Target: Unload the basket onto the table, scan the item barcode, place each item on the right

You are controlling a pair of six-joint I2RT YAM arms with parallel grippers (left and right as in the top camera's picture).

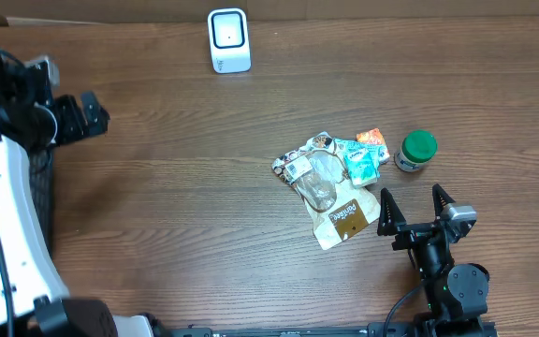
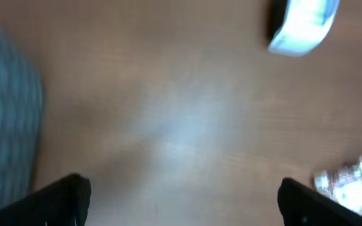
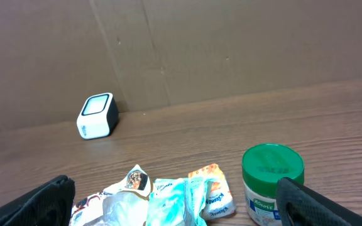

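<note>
A white barcode scanner point(image 1: 229, 40) stands at the table's far edge; the right wrist view shows the scanner point(image 3: 97, 115) too. A pile of items lies right of centre: a crumpled brown-and-white snack bag point(image 1: 330, 192), a teal packet point(image 1: 358, 161), an orange packet point(image 1: 373, 139) and a green-lidded jar point(image 1: 416, 151). My right gripper point(image 1: 415, 206) stands open just in front of the pile, holding nothing; its view shows the teal packet point(image 3: 181, 201) and the jar point(image 3: 272, 182) ahead. My left gripper point(image 1: 90, 112) is open and empty at the far left, well away from the items.
A dark mesh basket point(image 1: 43, 187) sits at the left edge beside the left arm. The left wrist view is blurred and shows bare wood, the scanner point(image 2: 303, 25) at top right and a bit of the snack bag point(image 2: 351, 182). A cardboard wall point(image 3: 231, 50) backs the table.
</note>
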